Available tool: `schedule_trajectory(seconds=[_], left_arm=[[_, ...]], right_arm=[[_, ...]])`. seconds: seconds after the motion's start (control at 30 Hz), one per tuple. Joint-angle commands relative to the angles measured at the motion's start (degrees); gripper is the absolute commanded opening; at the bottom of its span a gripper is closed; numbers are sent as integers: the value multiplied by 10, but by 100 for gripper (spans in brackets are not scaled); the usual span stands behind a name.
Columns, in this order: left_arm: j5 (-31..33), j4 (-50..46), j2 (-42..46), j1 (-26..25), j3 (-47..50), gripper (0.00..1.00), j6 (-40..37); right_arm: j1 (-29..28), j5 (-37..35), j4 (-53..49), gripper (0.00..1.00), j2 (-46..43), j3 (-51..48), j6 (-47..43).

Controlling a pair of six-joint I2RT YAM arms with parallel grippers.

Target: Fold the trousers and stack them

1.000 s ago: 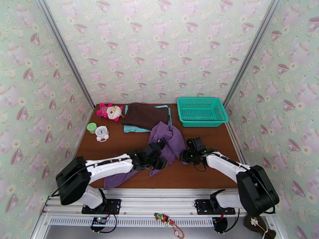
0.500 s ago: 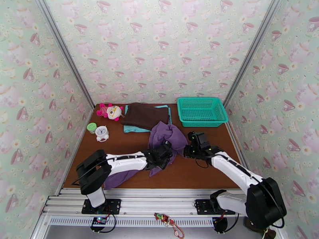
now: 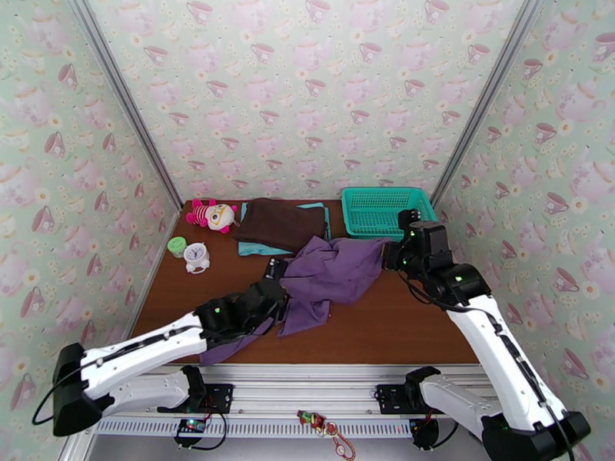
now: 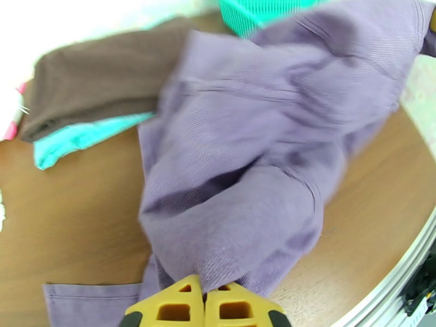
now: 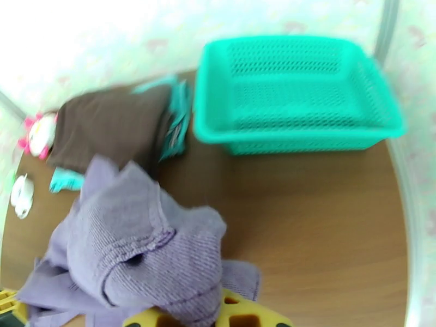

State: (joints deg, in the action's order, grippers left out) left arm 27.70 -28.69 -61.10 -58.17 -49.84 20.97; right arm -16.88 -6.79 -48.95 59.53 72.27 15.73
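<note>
Two grippers on the trousers.

Top view: trousers (image 3: 330,272) sit mid-table, pulled out sideways between the arms, with one leg trailing on the table (image 3: 400,332) toward 7 o'clock. Left gripper (image 3: 277,280) is at the bunch's 9 o'clock edge. Right gripper (image 3: 387,253) is at its 3 o'clock end, just at 6 o'clock of the teal basket (image 3: 377,213). Can't read the jaws from here. Dark brown garment (image 3: 280,223) lies on a light teal cloth (image 3: 254,249) at 12 o'clock. Plush toy (image 3: 211,215), white clock (image 3: 197,257) and a green tub (image 3: 177,245) sit around 10 o'clock.

Left wrist: yellow fingertips (image 4: 174,306) are pressed together at 6 o'clock, pinching a fold of the trousers (image 4: 245,159). Fabric fans up to 1 o'clock. Dark brown garment (image 4: 98,83) and light teal cloth (image 4: 76,140) are at 10 o'clock, right up against the purple.

Right wrist: yellow fingers (image 5: 248,314) clamp a thick wad of trousers (image 5: 163,252) at 6 o'clock. Teal basket (image 5: 300,88) is at 1 o'clock, with bare table between. Picture is blurred.
</note>
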Motion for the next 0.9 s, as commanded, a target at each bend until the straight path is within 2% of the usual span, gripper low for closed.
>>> schedule_trajectory(seconds=[0.0,0.1,0.2,0.33,0.43,0.5,0.6,0.63,0.67,0.73,0.8,0.83,0.87], left_arm=[[10,-13,25,8,28,0,-6],[-13,16,13,17,47,0,-10],[-73,94,-39,18,62,0,-27],[-166,193,-122,7,57,0,-60],[-139,184,-167,6,26,0,-59],[-89,163,-174,8,13,0,-56],[-60,161,-166,20,15,0,-57],[-47,163,-161,27,18,0,-53],[-36,163,-158,36,22,0,-47],[-27,164,-152,52,29,0,-42],[-38,174,-149,64,34,2,-46],[-48,179,-149,68,36,12,-51],[-59,182,-151,69,37,30,-58]], right_arm=[[10,-74,-49,0,-5,57,-27],[18,-105,-48,1,9,70,-38],[43,-120,-63,2,64,66,-38],[77,-80,-22,0,150,25,-26],[94,-35,40,0,208,-2,-23],[94,-41,78,0,231,-9,-27],[96,-50,126,2,237,-19,-37],[96,-46,142,21,235,-24,-44],[96,-38,152,47,230,-27,-50],[96,-13,175,81,201,-53,-52],[96,10,185,97,161,-86,-36],[96,19,177,100,136,-105,-21],[96,30,160,99,114,-122,-2]])
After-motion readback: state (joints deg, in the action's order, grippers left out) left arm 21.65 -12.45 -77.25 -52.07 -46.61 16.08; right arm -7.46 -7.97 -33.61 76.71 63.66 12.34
